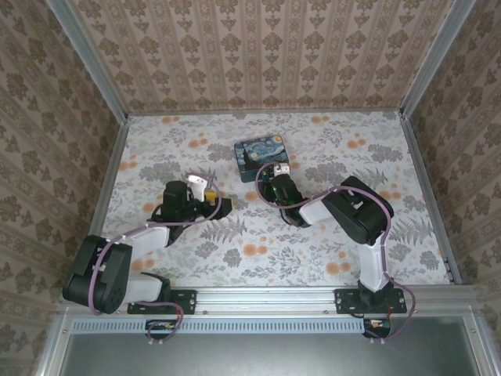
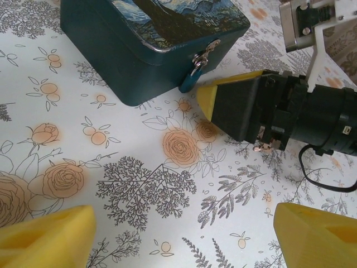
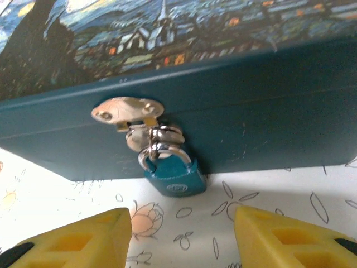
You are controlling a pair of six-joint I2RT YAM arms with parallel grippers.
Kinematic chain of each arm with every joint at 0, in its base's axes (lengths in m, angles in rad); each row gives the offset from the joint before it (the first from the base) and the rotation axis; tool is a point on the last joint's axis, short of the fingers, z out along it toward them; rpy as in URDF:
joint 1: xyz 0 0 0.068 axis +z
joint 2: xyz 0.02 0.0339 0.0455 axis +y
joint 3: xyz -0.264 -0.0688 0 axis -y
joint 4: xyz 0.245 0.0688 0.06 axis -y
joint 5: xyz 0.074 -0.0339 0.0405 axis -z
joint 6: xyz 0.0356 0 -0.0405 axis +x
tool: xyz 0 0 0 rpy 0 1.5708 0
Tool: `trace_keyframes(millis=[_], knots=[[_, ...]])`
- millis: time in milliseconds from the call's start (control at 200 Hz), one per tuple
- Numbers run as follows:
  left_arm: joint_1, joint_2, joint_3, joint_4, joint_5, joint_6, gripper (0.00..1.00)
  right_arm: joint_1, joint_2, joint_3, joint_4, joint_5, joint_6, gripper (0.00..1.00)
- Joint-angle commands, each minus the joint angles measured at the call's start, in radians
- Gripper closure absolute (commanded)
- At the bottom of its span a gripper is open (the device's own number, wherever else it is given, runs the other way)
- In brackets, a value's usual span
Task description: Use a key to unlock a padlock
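Padlock [image 3: 174, 178] just beyond right hand [image 3: 181, 226]

The padlock [image 3: 175, 180] is glossy painted metal, the box [image 3: 251, 95] smooth.

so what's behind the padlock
Behind the padlock is the teal front wall of the box; its shackle hangs from the silver hasp. The wall patch right behind it is covered, and the closed box hides its inside.
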Motion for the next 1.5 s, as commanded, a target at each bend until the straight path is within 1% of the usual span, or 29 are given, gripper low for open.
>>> trace_keyframes(millis=[0, 95, 310, 530, 620, 705, 845, 900, 1175, 1360, 1495], knots=[[-0.005, -0.022, -0.012, 0.013, -0.011, 0.032, 0.15, -0.011, 0.031, 0.019, 0.064, -0.015, 0.031, 0.49], [-0.005, -0.022, -0.012, 0.013, -0.013, 0.034, 0.15, -0.019, 0.049, 0.022, 0.087, -0.026, 0.042, 0.51], [-0.006, -0.020, -0.014, 0.014, -0.011, 0.034, 0.15, -0.019, 0.066, 0.027, 0.121, -0.030, 0.016, 0.51], [-0.005, -0.026, -0.017, 0.012, -0.010, 0.034, 0.15, -0.021, 0.078, 0.065, 0.093, -0.028, 0.001, 0.50], [-0.005, -0.029, -0.018, 0.009, -0.011, 0.037, 0.15, -0.023, 0.081, 0.083, 0.062, -0.032, 0.000, 0.51], [-0.006, -0.031, -0.020, 0.008, -0.014, 0.037, 0.15, -0.024, 0.079, 0.081, 0.066, -0.038, 0.000, 0.54], [-0.005, -0.032, -0.021, 0.006, -0.015, 0.039, 0.15, -0.028, 0.078, 0.071, 0.087, -0.050, -0.004, 0.64], [-0.005, -0.033, -0.021, 0.005, -0.015, 0.039, 0.15, -0.028, 0.076, 0.067, 0.094, -0.052, -0.005, 0.65], [-0.006, -0.039, -0.024, 0.004, -0.016, 0.038, 0.15, -0.028, 0.056, 0.045, 0.120, -0.058, -0.011, 0.78], [-0.006, -0.045, -0.025, -0.002, -0.022, 0.043, 0.15, -0.028, 0.016, 0.019, 0.090, -0.065, 0.026, 0.80], [-0.006, -0.051, -0.027, -0.004, -0.027, 0.045, 0.15, -0.028, -0.033, 0.004, 0.018, -0.080, 0.063, 0.81]])
